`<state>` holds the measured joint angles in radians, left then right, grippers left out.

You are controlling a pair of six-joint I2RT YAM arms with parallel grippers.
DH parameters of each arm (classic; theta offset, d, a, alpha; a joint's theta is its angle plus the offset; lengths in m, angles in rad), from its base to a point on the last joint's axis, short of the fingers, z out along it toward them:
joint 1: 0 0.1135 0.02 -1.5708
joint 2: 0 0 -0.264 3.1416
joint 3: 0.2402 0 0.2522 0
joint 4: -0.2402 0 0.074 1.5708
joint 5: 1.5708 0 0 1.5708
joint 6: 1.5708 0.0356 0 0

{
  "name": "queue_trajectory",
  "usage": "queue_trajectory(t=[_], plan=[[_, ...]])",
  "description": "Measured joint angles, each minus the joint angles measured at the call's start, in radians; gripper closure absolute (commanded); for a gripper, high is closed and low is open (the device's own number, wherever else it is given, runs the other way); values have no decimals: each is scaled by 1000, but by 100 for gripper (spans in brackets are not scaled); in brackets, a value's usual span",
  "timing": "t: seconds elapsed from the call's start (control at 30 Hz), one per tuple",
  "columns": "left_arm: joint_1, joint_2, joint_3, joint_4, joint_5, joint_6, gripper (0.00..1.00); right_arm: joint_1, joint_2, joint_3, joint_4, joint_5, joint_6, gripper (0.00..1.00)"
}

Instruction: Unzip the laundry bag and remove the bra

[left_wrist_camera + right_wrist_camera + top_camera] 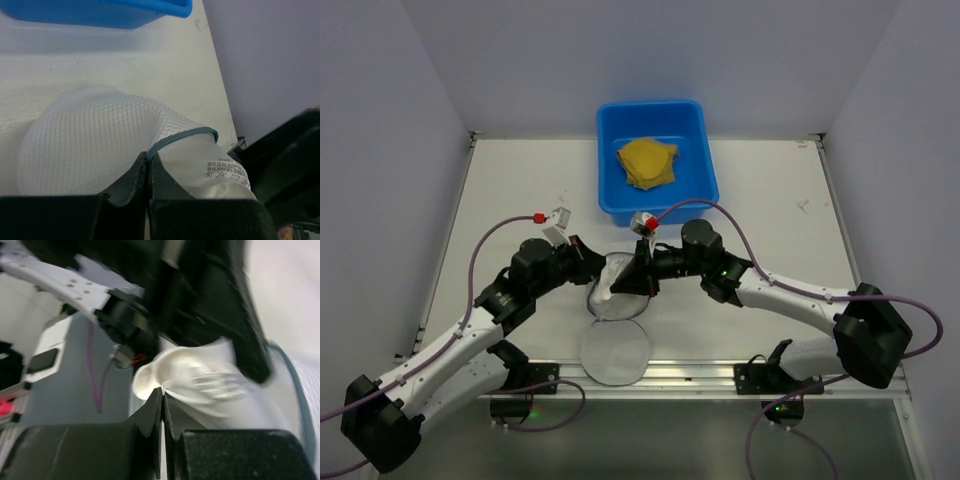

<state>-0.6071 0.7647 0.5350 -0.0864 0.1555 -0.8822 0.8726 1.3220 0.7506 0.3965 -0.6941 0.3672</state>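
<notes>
The top view shows the bra [647,162], white, coming out of the bag between the grippers; a mustard cloth lies in the blue tub [607,160] at the far middle of the table [510,190], well apart from the bag [612,296]. Both wrist views miss it.

The bag sits between the two grippers, just nearer than the tub. Its round end panel [615,352] lies flat against the rail [700,372] at the near edge, so its long axis runs near to far, mouth toward the tub. Bare table lies to either side of it.

The left wrist view shows the left gripper [148,162] with fingers pinched together on the grey zip rim [185,137], mesh bulging to its left and a care label [225,172] to its right.

The right wrist view is blurred; the right gripper [162,400] has its fingers pressed together on the white bra, with the left arm [65,285] close behind.
</notes>
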Motion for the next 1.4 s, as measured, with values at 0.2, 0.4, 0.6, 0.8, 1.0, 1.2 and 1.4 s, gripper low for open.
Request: queue_trajectory(t=[0.2, 0.4, 0.6, 0.8, 1.0, 1.2, 1.4], plan=[[-11, 76, -70, 35, 20, -18, 100, 2, 27, 97, 110, -188, 72, 100], [-11, 76, -88, 56, 3, -17, 100, -29, 2, 168, 167, -240, 101, 100], [-11, 140, -142, 56, -29, -27, 100, -72, -55, 267, 132, -243, 105, 100], [-11, 193, -152, 55, -31, -37, 100, -96, -72, 434, 11, -172, 18, 100], [-11, 163, -156, 31, -56, -39, 100, -215, -53, 584, -100, -84, -28, 100], [-11, 140, -173, 17, -63, -42, 100, -319, 61, 734, -152, -51, -30, 100], [-11, 133, -188, 13, -62, -43, 100, -379, 245, 846, -198, -28, -31, 100]])
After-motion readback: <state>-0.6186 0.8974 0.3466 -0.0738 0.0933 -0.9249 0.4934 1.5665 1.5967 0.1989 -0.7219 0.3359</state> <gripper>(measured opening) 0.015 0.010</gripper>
